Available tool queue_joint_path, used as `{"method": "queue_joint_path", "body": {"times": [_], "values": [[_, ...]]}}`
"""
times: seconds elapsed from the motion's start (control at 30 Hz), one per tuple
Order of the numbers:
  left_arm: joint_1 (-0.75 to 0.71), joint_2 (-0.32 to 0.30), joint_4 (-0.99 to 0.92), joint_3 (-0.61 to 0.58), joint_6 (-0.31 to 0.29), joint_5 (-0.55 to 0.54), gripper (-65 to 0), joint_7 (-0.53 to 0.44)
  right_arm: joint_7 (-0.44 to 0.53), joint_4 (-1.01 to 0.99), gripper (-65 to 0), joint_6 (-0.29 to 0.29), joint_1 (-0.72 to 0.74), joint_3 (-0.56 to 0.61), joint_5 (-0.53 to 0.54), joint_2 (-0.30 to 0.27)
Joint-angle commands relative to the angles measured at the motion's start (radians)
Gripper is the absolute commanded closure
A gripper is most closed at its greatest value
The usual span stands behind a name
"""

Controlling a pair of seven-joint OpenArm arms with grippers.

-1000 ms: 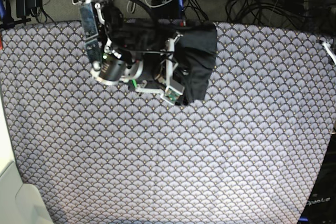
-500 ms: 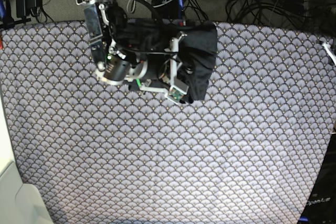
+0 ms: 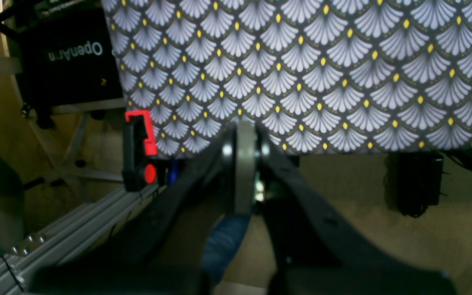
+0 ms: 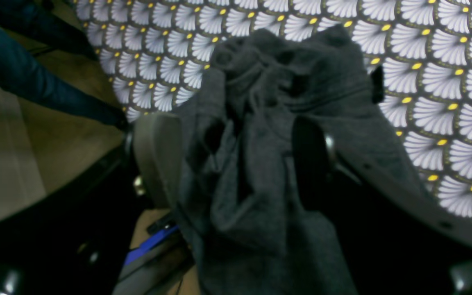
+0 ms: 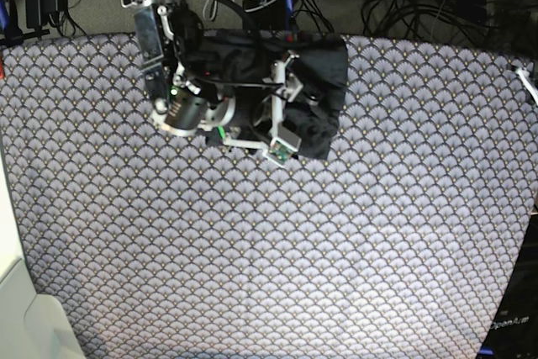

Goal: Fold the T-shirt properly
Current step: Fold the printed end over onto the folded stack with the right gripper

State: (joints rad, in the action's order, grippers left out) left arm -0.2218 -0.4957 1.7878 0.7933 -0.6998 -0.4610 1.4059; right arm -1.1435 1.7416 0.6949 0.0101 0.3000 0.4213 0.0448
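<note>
The right arm hides much of the T-shirt at the tablecloth's far edge. Only wrist views show the right gripper spread around bunched cloth, and the left gripper pressed together.

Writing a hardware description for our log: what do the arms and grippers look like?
The right arm is black and silver metal with white brackets, looped black cables and a small green board. Right gripper has dark curved fingers with pale grey pads. Left gripper has black fingers and a grey pad.
</note>
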Motion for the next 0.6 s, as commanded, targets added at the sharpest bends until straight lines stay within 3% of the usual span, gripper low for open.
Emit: {"method": "queue_joint_path", "body": {"times": [0.0, 0.2, 0.33, 0.47, 0.57], "values": [[0.003, -0.024, 0.016, 0.008, 0.002, 0.000, -0.5, -0.010, 0.021, 0.059, -42.4, 0.003, 0.011, 0.006, 0.026, 0.004], [0.002, -0.024, 0.011, 0.008, 0.002, 0.000, -0.5, -0.010, 0.021, 0.261, -39.9, 0.003, -0.034, 0.005, 0.026, 0.004], [0.002, -0.022, 0.011, 0.008, 0.002, 0.000, -0.5, -0.010, 0.021, 0.220, -26.8, 0.003, -0.026, -0.017, -0.003, -0.027], [0.002, -0.021, 0.011, 0.008, 0.002, 0.000, -0.5, -0.010, 0.027, 0.154, -10.0, 0.003, -0.029, -0.071, -0.068, -0.029], [0.002, -0.018, 0.017, 0.008, 0.002, 0.000, -0.5, -0.010, 0.032, 0.102, -1.5, 0.003, -0.017, -0.112, -0.095, -0.029]]}}
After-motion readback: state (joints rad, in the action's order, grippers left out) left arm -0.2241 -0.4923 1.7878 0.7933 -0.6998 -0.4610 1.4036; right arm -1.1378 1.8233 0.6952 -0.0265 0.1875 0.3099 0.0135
